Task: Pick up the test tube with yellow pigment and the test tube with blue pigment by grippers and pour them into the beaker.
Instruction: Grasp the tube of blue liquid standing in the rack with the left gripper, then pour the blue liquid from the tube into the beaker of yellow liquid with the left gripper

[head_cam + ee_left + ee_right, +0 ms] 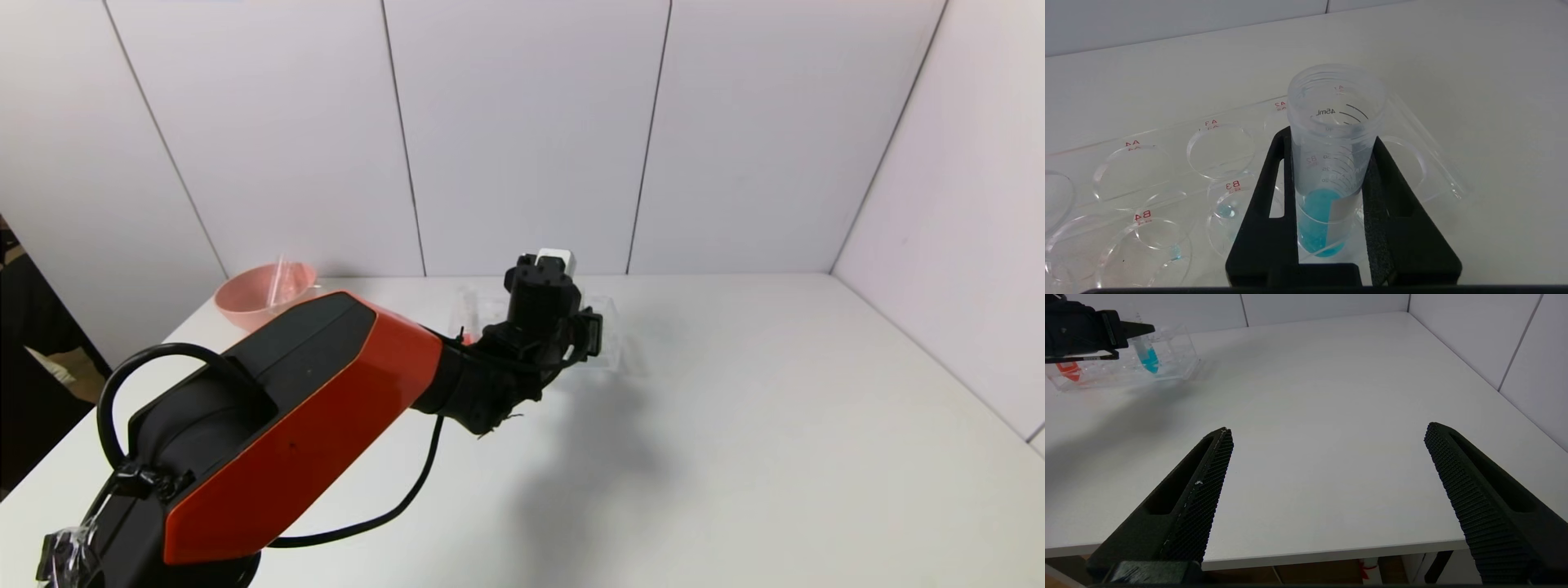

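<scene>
Blue tube: the test tube with blue pigment (1333, 163) is seen standing upright in the clear tube rack (1167, 171), in the hole marked B2, with graduation marks on its wall and blue liquid pooled at its tapered base. In the right wrist view the same tube (1149, 357) is seen at the end of the rack nearest that camera.
Left gripper: the left gripper (1331, 192) is closed on the blue tube, with one black finger (1274, 212) pressed to one side of the tube's wall and the other to the opposite side, above the liquid level. In the head view it (584, 331) is reached out over the rack at the back of the table, a small white module being carried on top of its wrist.
Rack: a clear rectangular block with round holes labelled in red is shown; A2, A3, A4, B3 and B4 can be read, and these holes are seen without tubes. A red-filled tube (1069, 370) is seen at the far part of the rack in the right wrist view, partly hidden behind the left gripper.
Right gripper: the right gripper (1327, 465) is held with its fingers spread wide apart and nothing between them, over the near edge of the white table (1331, 375), well apart from the rack.
Pink bowl: a pink bowl (265, 292) is set at the back left corner of the table, near the wall, with a clear slim item leaning inside it that cannot be identified.
</scene>
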